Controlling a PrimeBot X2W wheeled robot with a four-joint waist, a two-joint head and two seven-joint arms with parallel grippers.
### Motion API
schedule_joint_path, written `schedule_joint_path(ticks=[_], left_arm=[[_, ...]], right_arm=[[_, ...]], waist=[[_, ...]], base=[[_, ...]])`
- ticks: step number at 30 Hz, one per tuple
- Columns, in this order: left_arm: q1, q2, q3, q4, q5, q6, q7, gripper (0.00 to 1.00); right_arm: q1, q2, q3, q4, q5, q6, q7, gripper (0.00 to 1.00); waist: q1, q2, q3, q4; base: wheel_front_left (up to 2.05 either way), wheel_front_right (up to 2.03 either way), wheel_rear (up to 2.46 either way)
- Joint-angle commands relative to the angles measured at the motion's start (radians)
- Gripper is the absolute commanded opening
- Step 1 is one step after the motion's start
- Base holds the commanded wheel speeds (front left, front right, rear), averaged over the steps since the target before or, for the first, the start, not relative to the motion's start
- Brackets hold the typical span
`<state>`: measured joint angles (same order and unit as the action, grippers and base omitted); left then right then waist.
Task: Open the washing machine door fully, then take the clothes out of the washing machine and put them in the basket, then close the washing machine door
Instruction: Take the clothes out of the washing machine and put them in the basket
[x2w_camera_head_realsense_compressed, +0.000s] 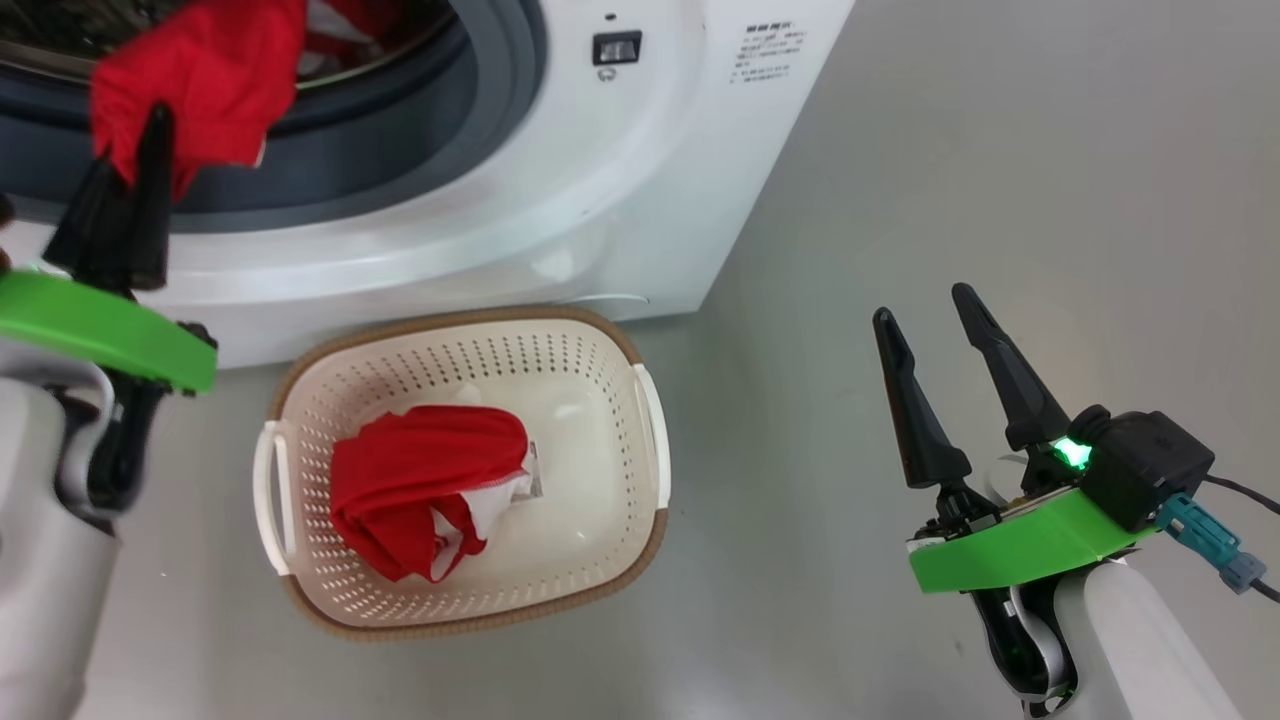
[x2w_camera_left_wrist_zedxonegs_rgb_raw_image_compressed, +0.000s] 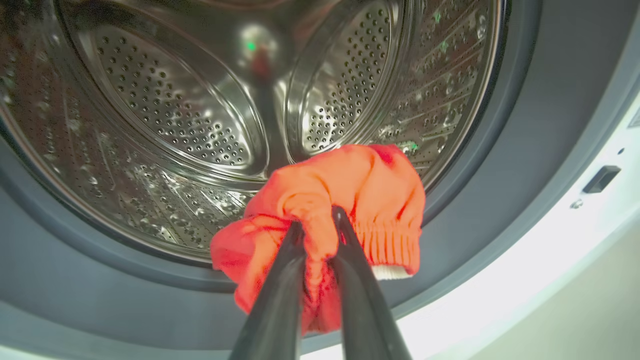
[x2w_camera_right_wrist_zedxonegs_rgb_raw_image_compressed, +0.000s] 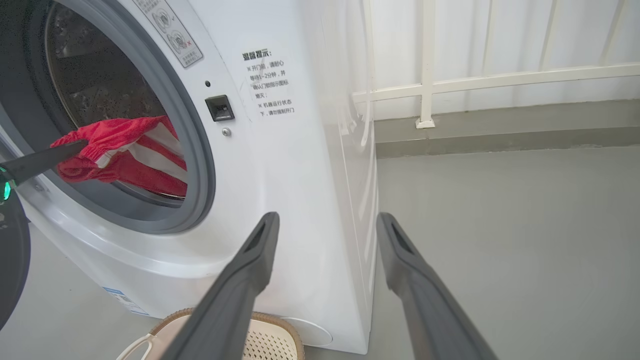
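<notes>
Three cameras, one washing machine (x2w_camera_head_realsense_compressed: 650, 180) mouth.
The head camera looks steeply down on the basket (x2w_camera_head_realsense_compressed: 450, 325) and the machine's front; the left wrist camera sits close, staring into the drum (x2w_camera_left_wrist_zedxonegs_rgb_raw_image_compressed: 175, 115); the right wrist camera stands farther back at the corner; all share the red garment (x2w_camera_right_wrist_zedxonegs_rgb_raw_image_compressed: 100, 140).

Laundry or utility area, bare and unfurnished. Evidence: white front-loading washing machine (x2w_camera_right_wrist_zedxonegs_rgb_raw_image_compressed: 300, 175) standing directly on plain grey floor (x2w_camera_right_wrist_zedxonegs_rgb_raw_image_compressed: 500, 225); perforated basket (x2w_camera_head_realsense_compressed: 590, 480) on floor just before it; printed notice (x2w_camera_right_wrist_zedxonegs_rgb_raw_image_compressed: 270, 82) on machine front. Behind: white railing (x2w_camera_right_wrist_zedxonegs_rgb_raw_image_compressed: 425, 75) above grey kerb (x2w_camera_right_wrist_zedxonegs_rgb_raw_image_compressed: 500, 130), pale wall panels (x2w_camera_right_wrist_zedxonegs_rgb_raw_image_compressed: 550, 35). Home or test site: cannot tell.
</notes>
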<state>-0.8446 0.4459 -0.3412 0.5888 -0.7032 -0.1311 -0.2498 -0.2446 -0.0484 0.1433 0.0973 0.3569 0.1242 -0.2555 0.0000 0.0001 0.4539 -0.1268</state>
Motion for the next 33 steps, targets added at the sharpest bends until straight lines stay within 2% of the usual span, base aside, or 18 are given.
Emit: schedule_joint_path(ticks=[1, 9, 14, 25, 33], left_arm=[[0.017, 0.033, 0.059, -0.039, 0.023, 0.006, -0.012, 0.0], [0.183, -0.052, 0.222, -0.191, 0.174, 0.004, -0.012, 0.0], [0.271, -0.095, 0.28, -0.285, 0.224, 0.003, -0.012, 0.0], [0.412, -0.162, 0.331, -0.505, 0.288, 0.003, -0.012, 0.0], [0.489, -0.189, 0.317, -0.628, 0.304, 0.034, 0.002, 0.0]], right_arm=[[0.022, -0.002, 0.018, -0.019, -0.013, 0.007, -0.006, 1.0], [0.043, -0.002, 0.024, 0.005, -0.022, 0.007, -0.006, 1.0], [0.058, -0.002, 0.025, 0.017, -0.02, 0.007, -0.006, 1.0], [0.071, -0.002, 0.024, 0.031, -0.014, 0.007, -0.006, 1.0], [0.068, -0.002, 0.025, 0.033, -0.012, 0.007, -0.006, 1.0]], waist=[[0.0, -0.0001, -0.035, 0.02], [0.0, -0.0001, -0.119, 0.043], [0.0, -0.0001, -0.165, 0.053], [0.0, -0.0001, -0.211, 0.068], [0.0, -0.0001, -0.221, 0.07]], base=[[0.0, 0.0, 0.0], [0.0, 0.0, 0.0], [0.0, 0.0, 0.0], [0.0, 0.0, 0.0], [0.0, 0.0, 0.0]])
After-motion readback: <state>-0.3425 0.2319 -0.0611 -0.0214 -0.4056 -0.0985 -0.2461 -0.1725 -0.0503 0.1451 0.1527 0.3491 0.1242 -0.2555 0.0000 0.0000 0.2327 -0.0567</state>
